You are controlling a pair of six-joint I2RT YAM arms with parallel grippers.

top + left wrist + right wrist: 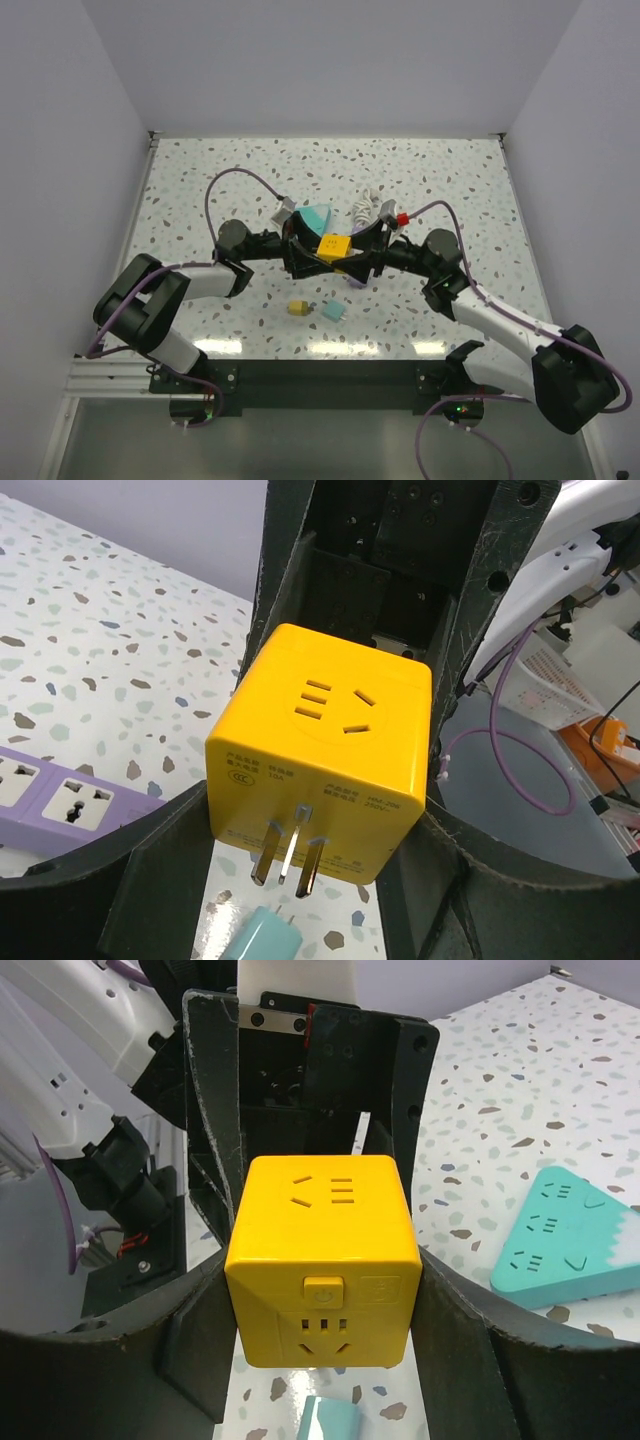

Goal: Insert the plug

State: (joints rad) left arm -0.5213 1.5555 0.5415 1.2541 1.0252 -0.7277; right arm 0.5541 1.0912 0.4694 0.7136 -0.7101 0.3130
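Observation:
A yellow cube plug with three metal prongs hangs above the table between both grippers. My left gripper is shut on its sides, and in the left wrist view the prongs point down and toward the camera. My right gripper faces it from the other side. In the right wrist view its fingers press both flanks of the cube, whose power button and socket face show. A teal triangular power strip lies just behind the cube, also visible in the right wrist view.
A purple power strip lies on the speckled table. A small yellow plug and a small teal plug rest below the grippers, the teal plug right under the cube. A white object sits behind.

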